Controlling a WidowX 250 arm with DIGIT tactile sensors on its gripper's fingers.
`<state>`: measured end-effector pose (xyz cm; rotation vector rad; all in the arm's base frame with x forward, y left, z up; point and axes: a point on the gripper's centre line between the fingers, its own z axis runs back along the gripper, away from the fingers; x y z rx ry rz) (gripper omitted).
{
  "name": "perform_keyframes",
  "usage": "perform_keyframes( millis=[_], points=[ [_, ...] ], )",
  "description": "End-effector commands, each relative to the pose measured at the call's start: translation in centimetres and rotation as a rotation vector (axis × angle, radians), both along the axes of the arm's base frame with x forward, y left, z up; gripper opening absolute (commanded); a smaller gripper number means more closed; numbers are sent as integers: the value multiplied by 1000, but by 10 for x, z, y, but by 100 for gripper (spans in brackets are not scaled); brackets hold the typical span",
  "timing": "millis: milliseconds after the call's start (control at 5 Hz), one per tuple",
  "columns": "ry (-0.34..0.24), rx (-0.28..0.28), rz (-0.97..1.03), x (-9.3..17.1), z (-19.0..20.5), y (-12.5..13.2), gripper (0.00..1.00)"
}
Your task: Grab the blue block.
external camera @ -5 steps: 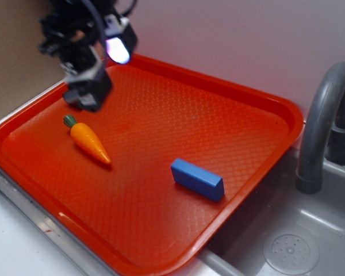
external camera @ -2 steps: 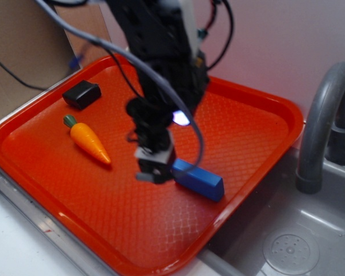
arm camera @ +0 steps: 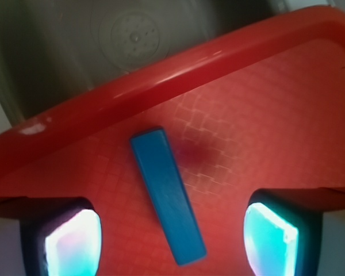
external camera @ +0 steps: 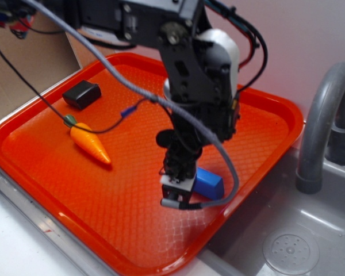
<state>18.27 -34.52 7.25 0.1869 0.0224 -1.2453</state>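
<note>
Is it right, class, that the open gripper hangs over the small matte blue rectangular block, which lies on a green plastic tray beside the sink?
Not quite: the plastic tray is red, not green, as the exterior view shows. The rest stands: the open gripper hangs over the small matte blue rectangular block, beside the sink.

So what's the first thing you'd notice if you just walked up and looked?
The big black robot arm, its claw open and hanging over a small matte blue rectangular block near the edge of the bright red plastic tray. Farther left lie an orange toy carrot and a little black block.
</note>
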Motion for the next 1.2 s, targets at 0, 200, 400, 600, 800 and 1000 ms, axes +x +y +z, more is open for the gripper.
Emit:
perform_keyframes(
  millis=[0, 200, 400, 600, 800, 1000],
  points=[
    [26, -17, -51, -21, -3, -2, 100],
    [41, -8, -43, -23, -10, -9, 100],
    [60, 0, 0, -23, -13, -15, 0],
    [47, 10, 15, -25, -12, -14, 0],
    [62, 14, 99, -19, -1, -1, 0],
    [52, -13, 320, -7, 28, 32, 0]
  ],
)
